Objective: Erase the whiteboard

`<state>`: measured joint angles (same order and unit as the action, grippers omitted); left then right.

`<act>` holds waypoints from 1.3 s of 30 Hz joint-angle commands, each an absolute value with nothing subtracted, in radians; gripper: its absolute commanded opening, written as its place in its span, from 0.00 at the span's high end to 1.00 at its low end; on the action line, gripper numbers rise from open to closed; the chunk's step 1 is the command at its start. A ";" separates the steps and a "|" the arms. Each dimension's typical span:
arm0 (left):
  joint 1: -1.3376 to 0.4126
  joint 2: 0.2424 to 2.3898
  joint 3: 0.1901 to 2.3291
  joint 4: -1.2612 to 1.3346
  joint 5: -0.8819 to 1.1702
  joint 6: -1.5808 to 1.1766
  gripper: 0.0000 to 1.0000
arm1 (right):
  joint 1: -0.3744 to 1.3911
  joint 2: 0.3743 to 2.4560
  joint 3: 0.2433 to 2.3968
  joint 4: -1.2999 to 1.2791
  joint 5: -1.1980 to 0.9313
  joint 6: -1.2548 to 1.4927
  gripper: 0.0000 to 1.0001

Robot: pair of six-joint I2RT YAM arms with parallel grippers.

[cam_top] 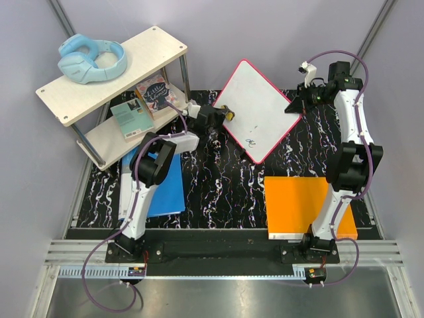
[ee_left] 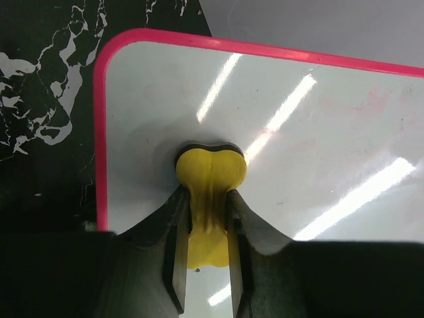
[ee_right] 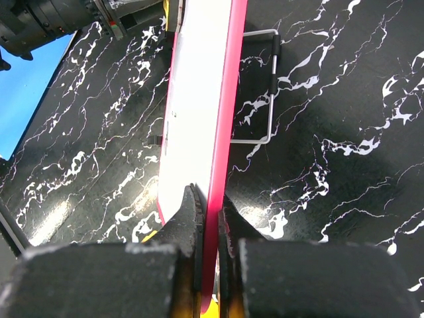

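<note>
Both arm bases sit at the near edge of the counter point(cam_top: 218, 185). An orange board point(cam_top: 305, 199) lies flat at the near right corner, partly under the right arm point(cam_top: 351, 122). A blue folder point(cam_top: 165, 192) lies near left, beside the left arm point(cam_top: 142, 192).

The left arm rises from its base, elbow bent, forearm reaching right and away toward mid-counter. The left tool point(cam_top: 225, 116) point(ee_left: 207, 199) is clamped on a yellow eraser point(ee_left: 211, 165), whose head presses the whiteboard point(cam_top: 255, 99) point(ee_left: 298, 132) face close to a pink-framed corner.

The right arm stretches almost straight toward the far right, wrist bent left. The right tool point(cam_top: 296, 106) point(ee_right: 211, 199) is clamped on the whiteboard point(ee_right: 199, 79) edge at its right corner, one finger on each face.

The whiteboard is at the far middle of the counter, turned like a diamond between the two tools. A small black scribble point(cam_top: 250, 140) is near its lower corner. In the right wrist view a wire stand point(ee_right: 255, 86) shows behind the board.

At the far left corner is a two-tier shelf point(cam_top: 159, 43), with blue headphones point(cam_top: 89, 59) on top and books point(cam_top: 156, 93) on the lower tier.
</note>
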<state>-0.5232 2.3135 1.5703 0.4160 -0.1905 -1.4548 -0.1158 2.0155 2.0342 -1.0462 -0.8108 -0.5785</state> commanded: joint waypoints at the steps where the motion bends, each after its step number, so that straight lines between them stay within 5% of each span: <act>1: -0.641 2.315 1.546 0.403 -0.124 -1.446 1.00 | -0.017 2.072 1.963 -1.276 -0.830 -0.796 1.00; 16: -0.847 2.296 1.513 0.407 0.051 -1.529 1.00 | -0.017 2.071 1.963 -1.278 -0.822 -0.796 1.00; 30: -0.746 2.177 1.186 0.552 -0.123 -1.546 1.00 | -0.017 2.069 1.960 -1.279 -0.825 -0.801 1.00; 39: -0.703 2.197 1.179 0.747 -0.273 -1.453 1.00 | -0.017 2.072 1.959 -1.287 -0.828 -0.805 1.00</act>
